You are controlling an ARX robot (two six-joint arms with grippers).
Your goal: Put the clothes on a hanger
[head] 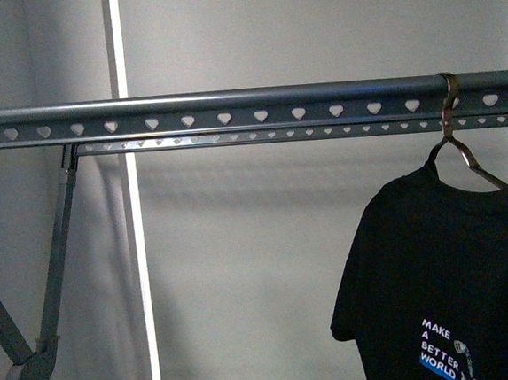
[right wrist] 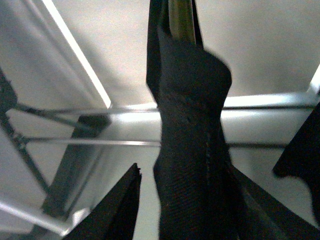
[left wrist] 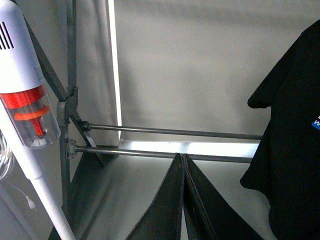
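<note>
Left gripper (left wrist: 183, 200): dark fingers pressed together, nothing between them; it points toward the rack's lower bars.
Right gripper (right wrist: 192, 200): fingers set apart on either side of a fold of black cloth; whether they pinch the cloth cannot be told, the view being close and blurred.
T-shirt (head: 449, 280): black, short-sleeved, hanging from a wire coat hanger (head: 465, 155); white and blue print "MAKE A BETTER WORLD" low on the front. It shows at the right edge of the front view, partly cut off.
Coat hanger hook: looped over the rail near its right end.
Rail (head: 229, 108): dark grey, level, with a row of heart-shaped holes; a second punched rail lies just behind it.
Rack legs (head: 55, 261): grey, crossed at the left.
Vacuum cleaner (left wrist: 25, 100): white with orange parts, leaning beside the rack in the left wrist view.
</note>
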